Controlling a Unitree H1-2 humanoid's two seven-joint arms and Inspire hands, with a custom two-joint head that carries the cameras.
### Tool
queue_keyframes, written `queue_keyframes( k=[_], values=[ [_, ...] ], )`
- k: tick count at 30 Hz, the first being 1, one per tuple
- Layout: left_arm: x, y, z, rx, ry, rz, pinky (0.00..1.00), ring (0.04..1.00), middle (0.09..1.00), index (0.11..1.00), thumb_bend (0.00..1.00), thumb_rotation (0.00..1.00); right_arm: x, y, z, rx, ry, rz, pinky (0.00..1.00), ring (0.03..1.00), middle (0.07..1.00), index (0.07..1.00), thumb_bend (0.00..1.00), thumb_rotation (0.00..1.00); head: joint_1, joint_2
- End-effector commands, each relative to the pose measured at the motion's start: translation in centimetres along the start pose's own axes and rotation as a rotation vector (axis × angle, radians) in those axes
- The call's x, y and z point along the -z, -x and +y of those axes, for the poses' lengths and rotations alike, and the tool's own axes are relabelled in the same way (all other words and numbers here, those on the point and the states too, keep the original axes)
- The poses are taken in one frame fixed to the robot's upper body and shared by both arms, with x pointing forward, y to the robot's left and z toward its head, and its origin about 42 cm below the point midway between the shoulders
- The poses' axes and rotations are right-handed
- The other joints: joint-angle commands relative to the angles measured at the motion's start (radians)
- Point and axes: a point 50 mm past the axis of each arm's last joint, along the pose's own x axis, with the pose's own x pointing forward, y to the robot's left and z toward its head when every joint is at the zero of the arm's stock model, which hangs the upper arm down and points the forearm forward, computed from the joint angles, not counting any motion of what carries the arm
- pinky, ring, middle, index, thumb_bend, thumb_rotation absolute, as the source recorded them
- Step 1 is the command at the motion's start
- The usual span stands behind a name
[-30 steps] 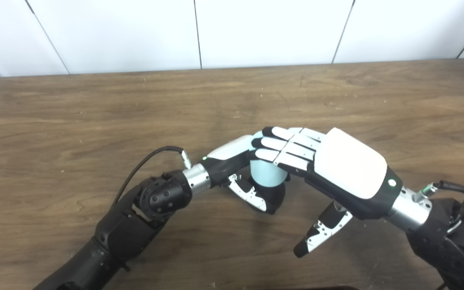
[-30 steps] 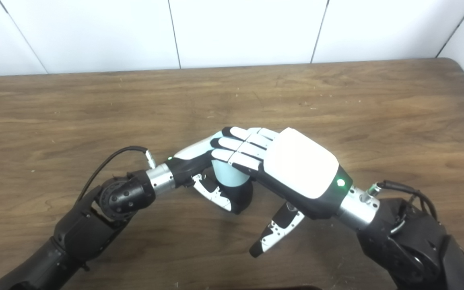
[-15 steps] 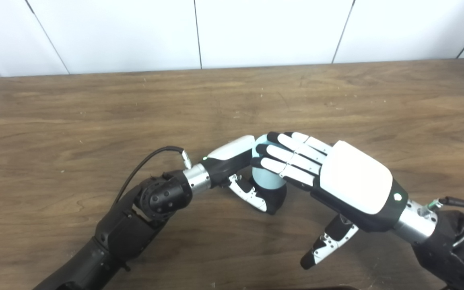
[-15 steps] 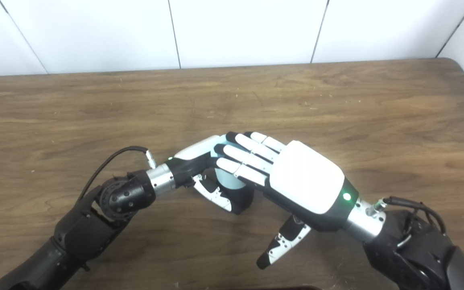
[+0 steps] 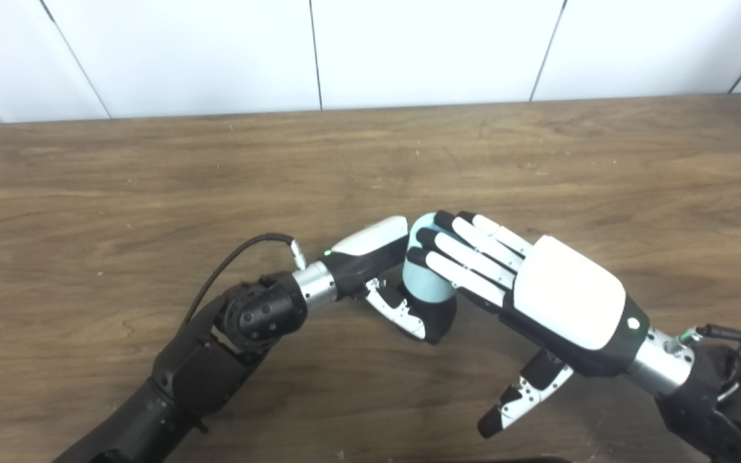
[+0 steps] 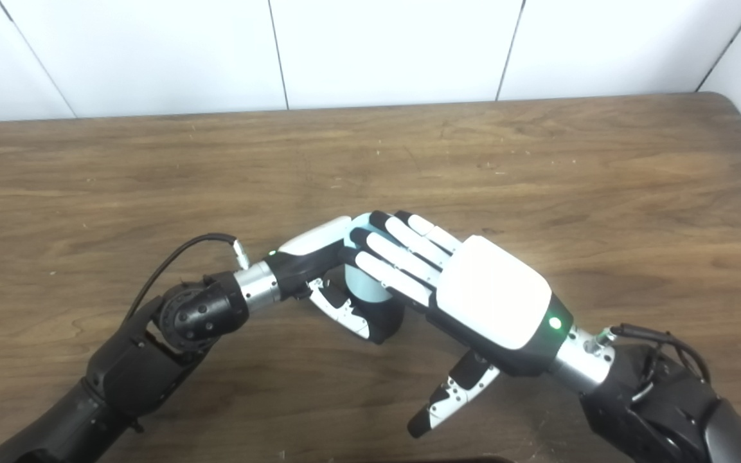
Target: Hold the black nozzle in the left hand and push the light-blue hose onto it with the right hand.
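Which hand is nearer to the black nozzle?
Left. The left hand wraps the black nozzle at its base, thumb in front. The right hand only lays its fingers on the light-blue hose above it, thumb hanging free.

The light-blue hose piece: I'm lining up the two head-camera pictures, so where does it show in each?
Left eye view: the light-blue cylindrical hose piece sits just right of centre, between the left hand and the right hand's fingers.
Right eye view: the same piece sits at picture centre, again between both hands.
Shared landmark: the black cable loop at the left wrist.
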Motion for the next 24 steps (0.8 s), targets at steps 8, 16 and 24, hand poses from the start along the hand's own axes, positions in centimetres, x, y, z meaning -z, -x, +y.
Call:
queue_keyframes(
  k=[8, 16, 24],
  values=[
    [3.7, 2.0, -5.0, 0.23, 0.048, 0.213, 0.82, 0.69, 0.571, 0.483, 0.5, 0.09, 0.0, 0.9, 1.8, -0.17, -0.083, 0.003, 1.0, 1.0, 1.0, 1.0, 0.78, 0.7, 0.0, 0.003],
    [3.7, 1.9, -5.1, 0.231, 0.052, 0.213, 0.81, 0.679, 0.56, 0.479, 0.5, 0.08, -0.2, 0.4, 1.2, -0.162, -0.172, 0.014, 0.97, 0.99, 0.991, 0.994, 0.78, 0.7, 0.0, 0.005],
    [3.7, 1.9, -5.2, 0.23, 0.056, 0.216, 0.8, 0.677, 0.555, 0.481, 0.5, 0.08, -0.6, -0.5, 0.8, -0.15, -0.263, 0.032, 0.92, 0.931, 0.932, 0.951, 0.81, 0.73, 0.0, 0.006]
  ],
)
